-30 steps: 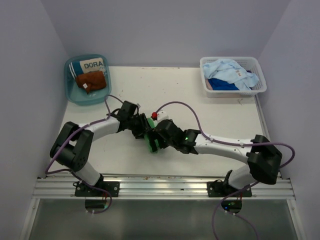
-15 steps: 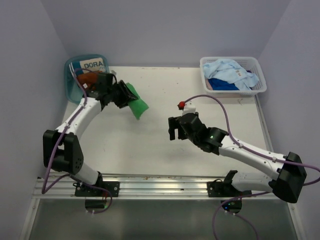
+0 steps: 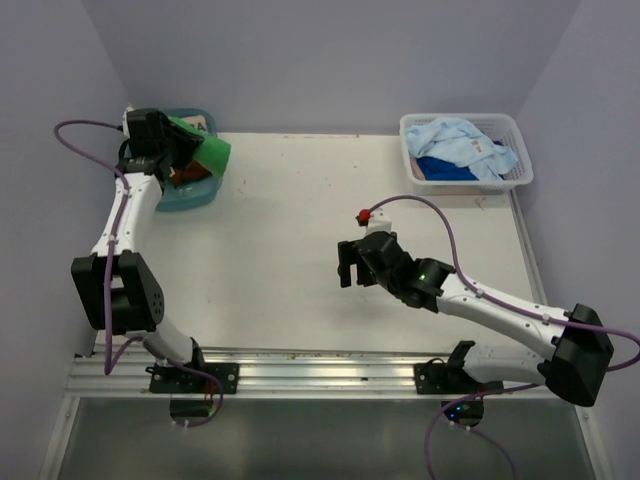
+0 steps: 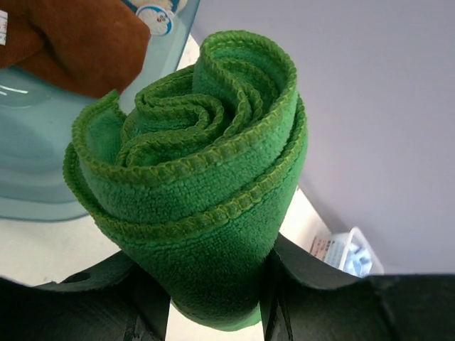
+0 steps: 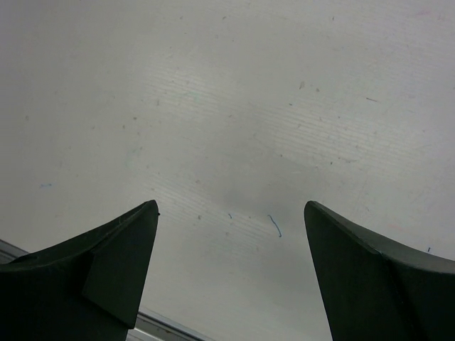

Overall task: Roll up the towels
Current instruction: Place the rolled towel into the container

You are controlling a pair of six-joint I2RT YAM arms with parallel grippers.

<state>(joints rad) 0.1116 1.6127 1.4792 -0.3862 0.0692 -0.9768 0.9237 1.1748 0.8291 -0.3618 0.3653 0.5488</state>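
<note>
Green terry cloth wound into a tight spiral forms the green towel [image 4: 199, 177], clamped between the two dark fingers [image 4: 149, 305] of the left gripper [image 4: 213, 305], with its stitched edges showing as coils at the near end. In the overhead view the left gripper [image 3: 172, 150] reaches to the far left corner and holds the green towel [image 3: 207, 152] at the right-hand rim of the teal basin [image 3: 190, 197]; whether the roll touches that rim cannot be told. Inside the basin lies a brown towel [image 3: 186, 174], seen in the wrist view [image 4: 78, 42] beside a small white tag [image 4: 153, 13] whose blue print is too small to read; no other writing is legible. The white table [image 3: 300, 190] spans the middle. Right of centre, the right gripper [image 3: 347, 262] hangs over bare tabletop with its jaws spread wide and nothing between them; its wrist view shows both fingers [image 5: 121, 263] apart above the scuffed surface [image 5: 249, 106]. A red knob [image 3: 365, 213] sits on that arm just behind the gripper. At the far right corner a white basket [image 3: 500, 183] holds a crumpled light blue towel [image 3: 465, 140] lying over a dark blue towel [image 3: 445, 170], both unrolled.
</note>
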